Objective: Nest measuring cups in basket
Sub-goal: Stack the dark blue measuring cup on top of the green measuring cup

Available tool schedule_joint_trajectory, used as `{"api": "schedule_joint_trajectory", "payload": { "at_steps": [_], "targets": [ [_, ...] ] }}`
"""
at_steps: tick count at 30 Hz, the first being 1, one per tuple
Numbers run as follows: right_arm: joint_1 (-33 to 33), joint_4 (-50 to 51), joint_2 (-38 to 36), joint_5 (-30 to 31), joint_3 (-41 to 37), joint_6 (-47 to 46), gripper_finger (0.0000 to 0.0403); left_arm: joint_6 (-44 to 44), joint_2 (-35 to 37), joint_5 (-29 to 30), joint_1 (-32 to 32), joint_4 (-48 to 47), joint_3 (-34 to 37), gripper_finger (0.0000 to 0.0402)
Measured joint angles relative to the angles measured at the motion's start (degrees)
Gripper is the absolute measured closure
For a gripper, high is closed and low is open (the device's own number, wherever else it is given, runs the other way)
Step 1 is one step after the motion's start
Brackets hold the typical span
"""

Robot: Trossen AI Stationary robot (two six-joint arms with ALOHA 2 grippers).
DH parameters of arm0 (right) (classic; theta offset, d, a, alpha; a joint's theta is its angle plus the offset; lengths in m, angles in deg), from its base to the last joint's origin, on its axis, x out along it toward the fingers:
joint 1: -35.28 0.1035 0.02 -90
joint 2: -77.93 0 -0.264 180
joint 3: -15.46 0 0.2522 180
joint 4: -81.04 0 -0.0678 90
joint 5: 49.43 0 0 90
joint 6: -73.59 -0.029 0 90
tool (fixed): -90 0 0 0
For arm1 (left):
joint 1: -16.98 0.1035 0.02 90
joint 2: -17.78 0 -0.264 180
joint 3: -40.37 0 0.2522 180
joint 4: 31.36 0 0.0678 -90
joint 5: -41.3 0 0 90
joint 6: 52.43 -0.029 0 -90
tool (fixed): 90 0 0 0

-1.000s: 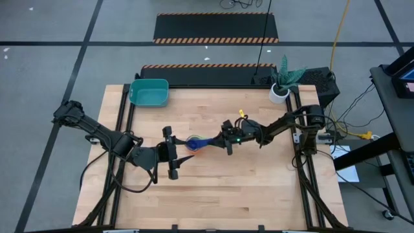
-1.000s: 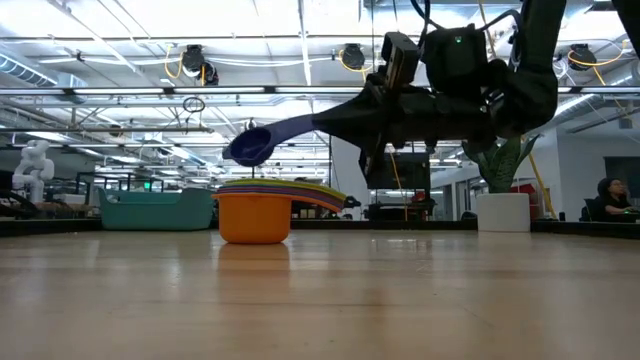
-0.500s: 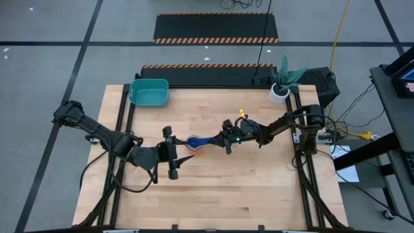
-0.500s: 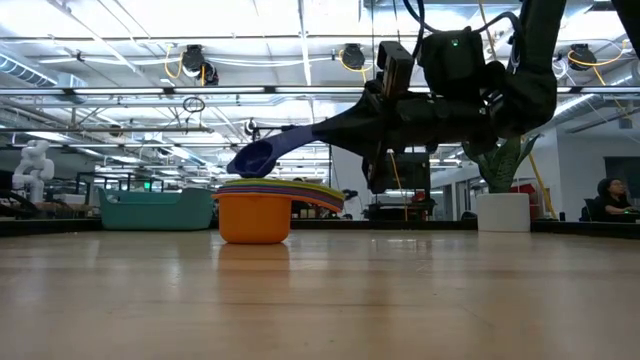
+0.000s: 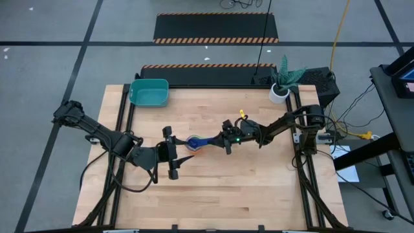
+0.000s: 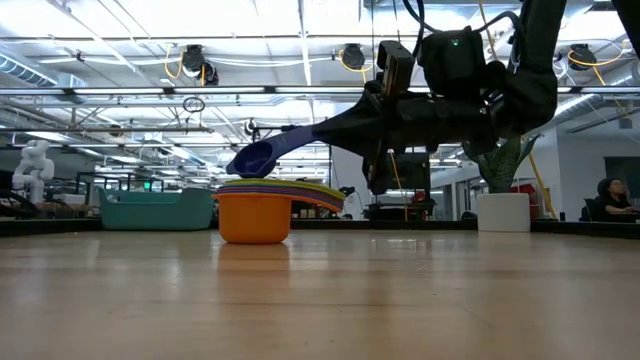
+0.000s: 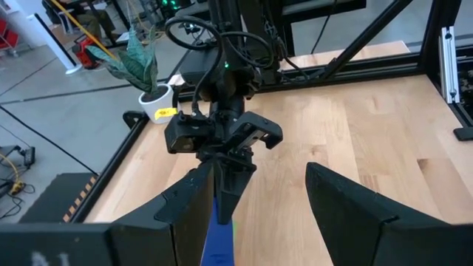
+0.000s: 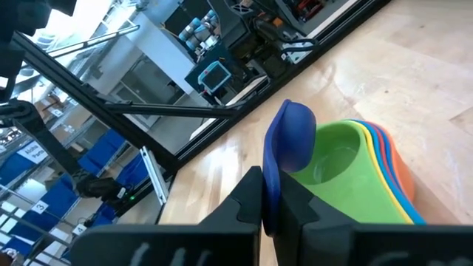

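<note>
A: Dark blue plastic, held by the handle: dark blue cup (image 6: 258, 155) pinched in the right gripper (image 5: 222, 139), bowl tilted and hanging just above the stack of cups (image 6: 268, 212).

B: And the stack?

A: Standing near the middle of the table (image 5: 259, 194), well apart from the basket (image 5: 149, 92), which sits at the far left corner. Orange outermost, then yellow and other colours as thin rims, green innermost (image 8: 336, 159) and open to receive.

B: Left side?

A: Left gripper (image 5: 170, 152) well above the stack, fingers spread, gripping nothing.

B: Best way to finish this step?

A: Probably level the bowl first, since tilted now. Centre over the green hollow, handle lined up with the other handles fanning out to one side. Lower slowly until seated, then release. No pushing sideways; light stack, likely to slide on bare wood.

B: Risk?

A: Rim catching on the green edge and tipping the whole nest. Still outside the basket too, so a move into the teal tub likely remains.
</note>
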Motion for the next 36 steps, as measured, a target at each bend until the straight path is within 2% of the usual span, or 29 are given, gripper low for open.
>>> {"api": "schedule_joint_trajectory", "payload": {
  "at_steps": [23, 27, 36],
  "targets": [
    [0.00, 1.31, 0.00, 1.33, 0.00, -0.12, 0.0399, 0.71, 0.00, -0.02, 0.37, 0.02, 0.00, 0.0183],
    [0.00, 1.44, 0.00, 1.37, 0.00, -0.15, 0.0377, 0.80, 0.00, -0.02, 0.37, 0.02, 0.00, 0.0183],
    [-0.11, 1.40, 0.00, 1.53, 0.00, 0.61, 0.0297, 1.00, 0.00, -0.02, 0.38, 0.02, 0.00, 0.0183]
  ]
}}
